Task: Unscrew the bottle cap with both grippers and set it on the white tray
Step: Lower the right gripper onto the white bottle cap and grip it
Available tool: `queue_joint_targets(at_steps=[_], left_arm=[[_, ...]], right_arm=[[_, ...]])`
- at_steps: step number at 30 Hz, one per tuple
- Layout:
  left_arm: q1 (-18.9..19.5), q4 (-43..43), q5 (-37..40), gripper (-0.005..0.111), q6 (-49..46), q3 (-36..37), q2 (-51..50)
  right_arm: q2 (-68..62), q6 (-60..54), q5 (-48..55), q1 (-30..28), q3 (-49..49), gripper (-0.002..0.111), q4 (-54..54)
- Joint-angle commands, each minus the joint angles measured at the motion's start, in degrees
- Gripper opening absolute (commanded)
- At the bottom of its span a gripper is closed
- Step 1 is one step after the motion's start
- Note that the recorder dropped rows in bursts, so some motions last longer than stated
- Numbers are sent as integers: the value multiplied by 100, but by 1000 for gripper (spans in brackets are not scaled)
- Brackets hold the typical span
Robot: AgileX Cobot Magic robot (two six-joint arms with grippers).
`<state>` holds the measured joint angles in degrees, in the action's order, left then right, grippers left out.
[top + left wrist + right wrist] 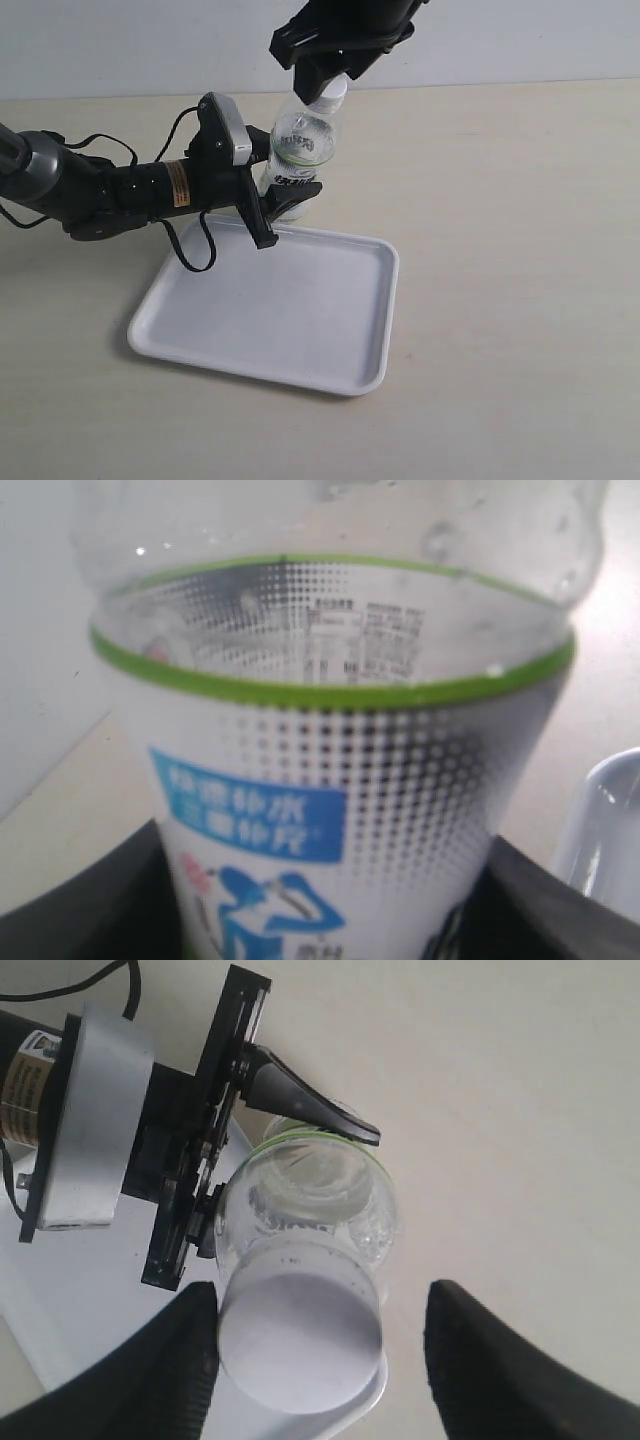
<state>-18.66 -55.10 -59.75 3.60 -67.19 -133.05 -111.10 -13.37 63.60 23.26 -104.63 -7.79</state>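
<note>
The bottle (300, 150) stands tilted above the far edge of the white tray (270, 320), and my left gripper (285, 208) is shut on its labelled body. The label (330, 780) fills the left wrist view, with a dark finger (90, 920) on each side of it. The white bottle cap (331, 95) is on the bottle's neck. My right gripper (325, 80) comes down from above and straddles it. In the right wrist view the bottle cap (300, 1345) lies against one finger (180, 1370), while the other finger (500, 1360) stands clear, so this gripper (320, 1300) is open.
The left arm (100, 190) with its cables lies low across the pale table (520, 250) on the left. The tray's flat inside (290, 300) has nothing on it. The wall (520, 40) runs along the table's far edge.
</note>
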Motion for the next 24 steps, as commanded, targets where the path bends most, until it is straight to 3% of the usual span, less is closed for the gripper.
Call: queue_joint_targets(at_steps=[1,10,16,24], left_arm=[[-22,3,145,0,-20,52,36],[-22,3,134,0,-20,52,36],[-22,3,141,0,106,52,36],[-22,3,141,0,173,52,36]], right_arm=[[-79,3,154,8,-33,48,-95],[-163,3,94,8,-33,0,-101],[-163,-181,94,8,-33,0,63],[-163,-1569,94,8,-33,0,91]])
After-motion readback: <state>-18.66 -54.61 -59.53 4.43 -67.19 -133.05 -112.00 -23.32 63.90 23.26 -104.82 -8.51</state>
